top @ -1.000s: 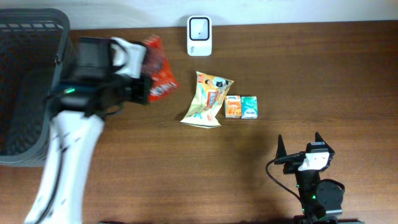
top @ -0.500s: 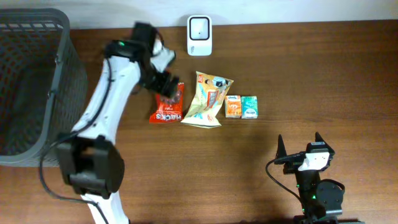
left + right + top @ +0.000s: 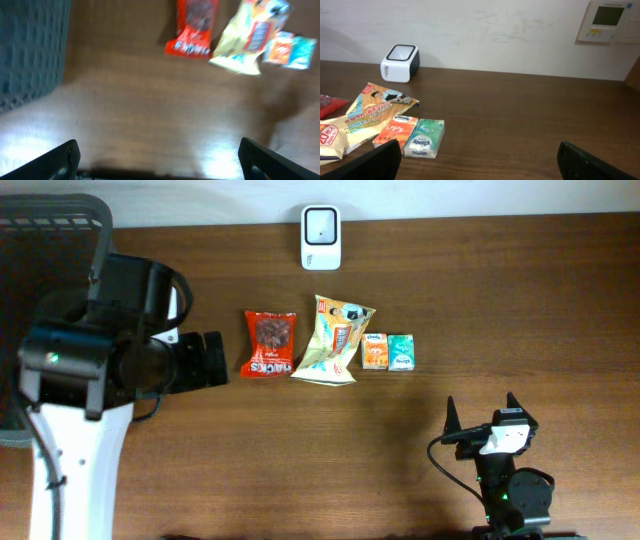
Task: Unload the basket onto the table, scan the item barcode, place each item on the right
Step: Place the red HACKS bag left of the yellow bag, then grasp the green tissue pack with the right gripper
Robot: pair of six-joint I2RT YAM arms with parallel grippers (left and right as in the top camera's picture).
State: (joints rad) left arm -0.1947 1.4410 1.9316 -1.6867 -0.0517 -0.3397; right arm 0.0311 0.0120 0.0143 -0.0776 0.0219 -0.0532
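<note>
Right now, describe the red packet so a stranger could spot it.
Find the white scanner at the far edge of the table. Four items lie in a row before it; the red packet is leftmost, beside the yellow bag, the only red one.

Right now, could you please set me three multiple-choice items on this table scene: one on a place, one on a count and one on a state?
1. What lies between the red snack packet and the orange tissue pack?
A. nothing
B. a banana
C. the yellow snack bag

2. How many packaged items lie in the row?
A. two
B. four
C. six

3. How is the left gripper?
A. open, holding nothing
B. shut on the red snack packet
C. shut on the orange tissue pack

Answers:
1 C: the yellow snack bag fills that gap.
2 B: those three items plus the teal tissue pack.
3 A: its fingers stand apart over bare wood, left of the row.
</note>
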